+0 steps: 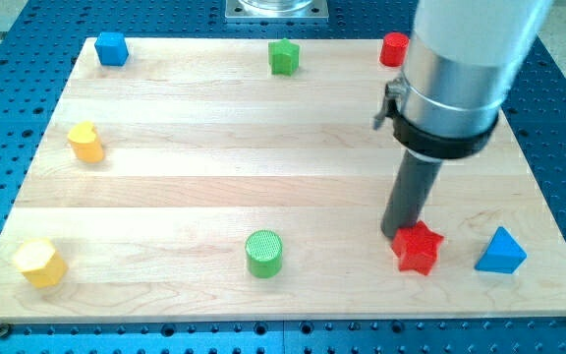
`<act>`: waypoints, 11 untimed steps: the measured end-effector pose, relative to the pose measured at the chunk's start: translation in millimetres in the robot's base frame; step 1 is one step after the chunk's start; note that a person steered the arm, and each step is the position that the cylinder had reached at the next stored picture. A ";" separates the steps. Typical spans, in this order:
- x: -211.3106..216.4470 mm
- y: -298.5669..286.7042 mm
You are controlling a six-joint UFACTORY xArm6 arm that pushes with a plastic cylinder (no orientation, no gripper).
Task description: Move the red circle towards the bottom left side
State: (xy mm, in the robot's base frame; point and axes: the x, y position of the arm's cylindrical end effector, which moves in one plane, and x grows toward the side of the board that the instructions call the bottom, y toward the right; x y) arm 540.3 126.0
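At the table's bottom right, tip (397,234) touching red star (419,247), no claw; risks shoving it, missing top-right red circle (393,48).

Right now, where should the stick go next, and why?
Probably slide my tip away from the red star block toward the view's top, aiming beyond the red round block: it sits far off at the wooden board's top edge, untouched.

You've got a blue cube (112,48) at the tabletop (195,138) top-left corner, green star (283,56) top edge, yellow heart (85,142) left edge, yellow hexagon (38,262) bottom-left corner, green cylinder (263,253) bottom edge, red star (419,247) and blue triangle (500,252) bottom-right.
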 end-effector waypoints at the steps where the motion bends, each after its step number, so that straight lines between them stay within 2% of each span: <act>1: -21.4 -0.2; 2: -82.8 42.3; 3: -163.5 110.4; 4: -255.1 139.7; 5: -324.2 115.8; 6: -333.5 62.5; 7: -307.4 -1.7; 9: -178.3 -94.4; 10: -198.9 -108.2; 11: -159.4 -146.6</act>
